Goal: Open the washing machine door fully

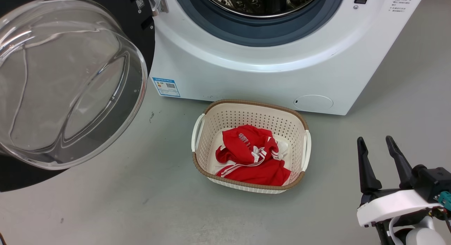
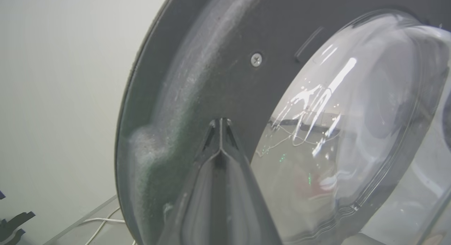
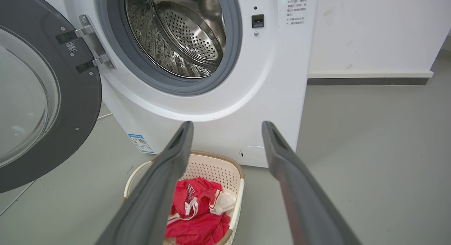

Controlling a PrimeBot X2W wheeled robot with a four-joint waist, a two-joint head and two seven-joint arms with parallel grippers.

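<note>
— While the large round black washing machine door [image 1: 70,83] with its bulging clear glass bowl stands open, where do its edges lie?

— It hangs from a metal hinge [image 3: 93,44] on the left of the big white front-loading washing machine [image 1: 267,72], inner face and bowl turned out to the room. The grey-sealed steel drum opening [image 3: 176,37] is uncovered. The door's lower rim sits well above the grey floor [image 1: 141,202].

— What room lies around it?

— A stretch of floor separates the rim from the cream perforated laundry basket [image 1: 253,103], which stands in front of the machine, near it, and holds a red and white garment [image 1: 253,157]. In the left wrist view a pale wall [image 2: 53,97] shows past the door's outer edge; how near, I cannot tell.

— And the hands?

— The left hand [image 2: 220,122] has its two dark fingers pressed together with nothing between them, tips right at the door's dark inner face beside the glass; I cannot tell whether they touch. The right hand [image 1: 374,139] hangs to the right of the basket, well apart from the door, fingers spread and empty.
</note>
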